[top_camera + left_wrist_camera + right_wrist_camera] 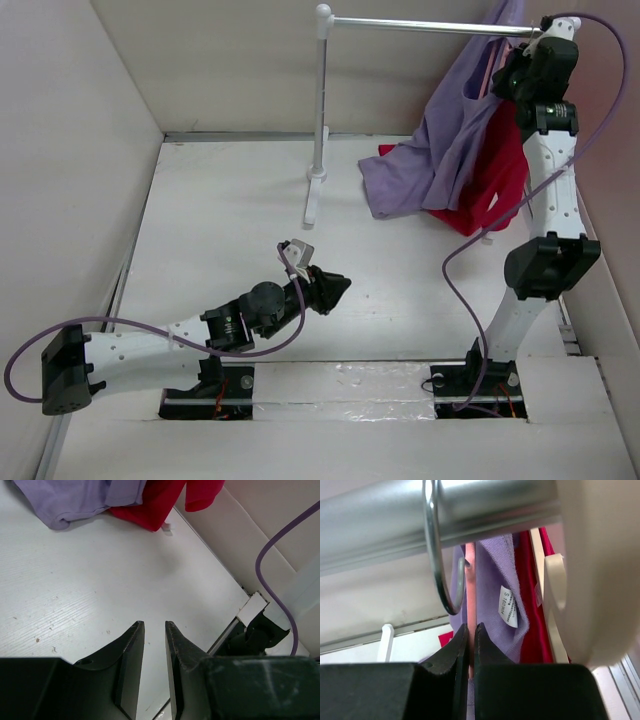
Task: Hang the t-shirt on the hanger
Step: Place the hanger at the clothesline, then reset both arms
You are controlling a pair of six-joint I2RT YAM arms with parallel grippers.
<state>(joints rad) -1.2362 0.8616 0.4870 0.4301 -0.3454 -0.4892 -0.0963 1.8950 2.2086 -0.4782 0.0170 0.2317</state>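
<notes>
Evidently limp and light, the soft lavender short-sleeved t-shirt [440,145] droops at upper right from the thin salmon-pink hanger [471,580], whose stiff stem, likely the surest hold, the right end effector [471,627] pinches shut; the left end effector [154,626] hangs part-open, empty.

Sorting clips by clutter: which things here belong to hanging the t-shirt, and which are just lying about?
Belongs to the job: lavender t-shirt; pink hanger, hook over the rail; right gripper, shut on its stem.
Just lying about: red shirt; white rack; left gripper, open and empty.
</notes>
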